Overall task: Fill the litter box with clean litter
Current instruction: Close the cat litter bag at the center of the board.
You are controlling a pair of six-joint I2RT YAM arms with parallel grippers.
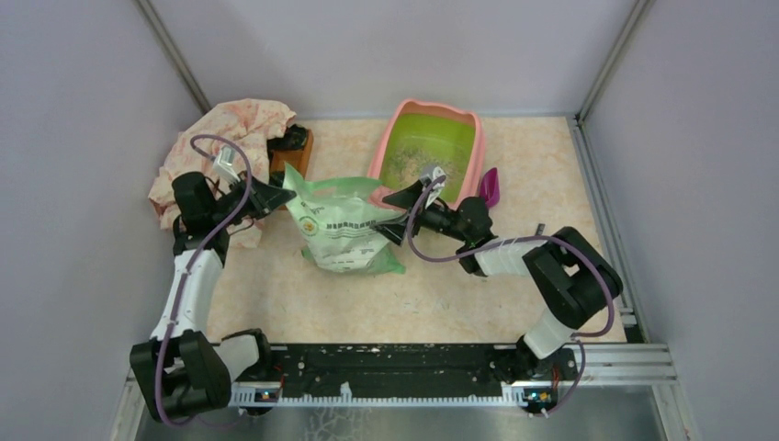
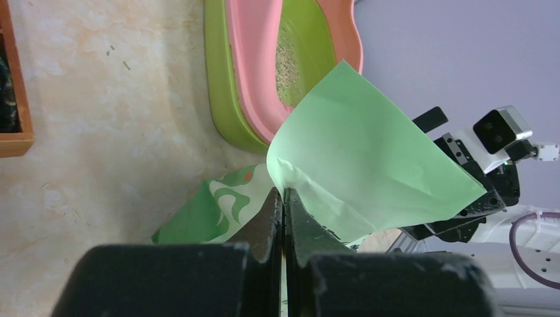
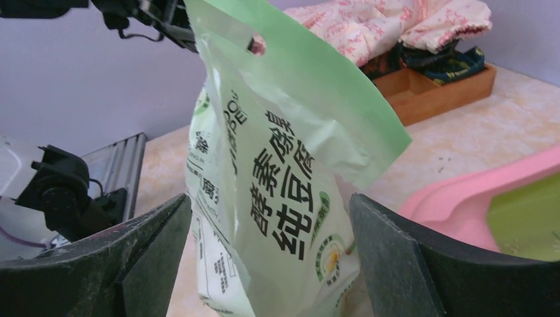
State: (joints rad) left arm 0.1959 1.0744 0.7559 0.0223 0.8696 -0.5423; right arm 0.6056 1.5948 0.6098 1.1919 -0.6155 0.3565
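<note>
At the left of the worktop (image 1: 303,303), the left gripper (image 1: 268,195) is pinching the top corner of the bag (image 1: 344,230), probably keeping it upright. The right gripper (image 1: 397,213) is straddling the bag's side, spread wide and seemingly not gripping it. Further right, the litter box (image 1: 386,138) is holding only a thin scatter of litter (image 1: 409,158).

The left arm (image 1: 188,276) and right arm (image 1: 510,257) are built of white links and black joints. A purple cable (image 1: 439,259) is looped along each. Matte black fingers (image 3: 422,264) are fitted.
</note>
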